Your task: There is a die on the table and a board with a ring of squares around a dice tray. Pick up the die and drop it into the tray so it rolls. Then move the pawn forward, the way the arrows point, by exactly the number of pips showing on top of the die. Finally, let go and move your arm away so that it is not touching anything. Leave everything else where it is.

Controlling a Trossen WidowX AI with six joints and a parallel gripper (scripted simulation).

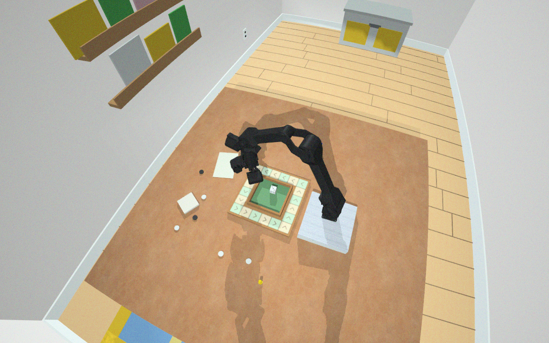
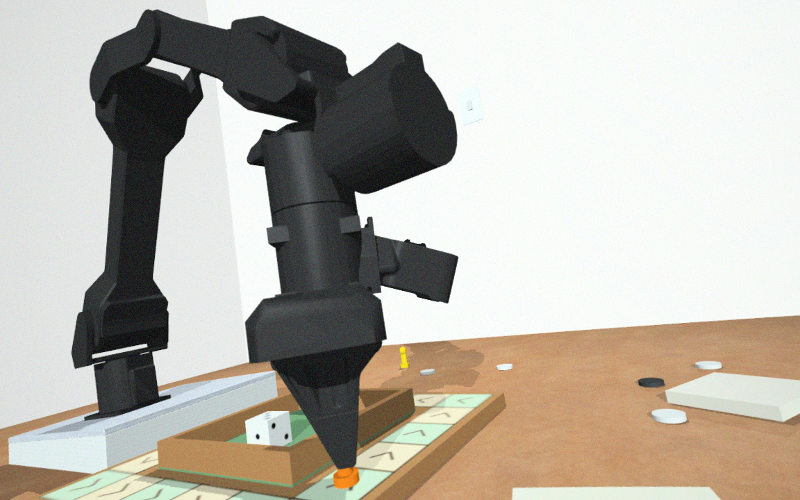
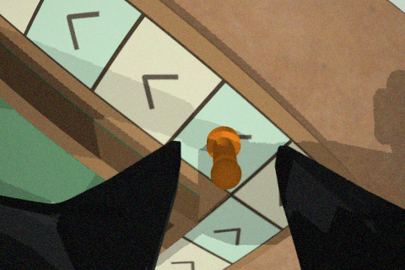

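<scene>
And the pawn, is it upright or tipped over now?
Upright: its round base sits flat on a green square.

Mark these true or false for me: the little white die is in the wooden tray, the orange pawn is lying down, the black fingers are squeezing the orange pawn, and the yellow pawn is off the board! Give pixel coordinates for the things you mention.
The little white die (image 1: 273, 188) (image 2: 268, 428) is in the wooden tray (image 1: 263, 209) (image 2: 222, 460) (image 3: 59, 135). True.
The orange pawn (image 2: 346, 478) (image 3: 225, 160) is lying down. False: it stands upright on a green square.
The black fingers (image 2: 340, 428) are squeezing the orange pawn. False: they are open, with a gap on each side of it.
The yellow pawn (image 1: 260, 281) (image 2: 403, 357) is off the board (image 1: 259, 224) (image 2: 440, 447) (image 3: 169, 29). True.
</scene>
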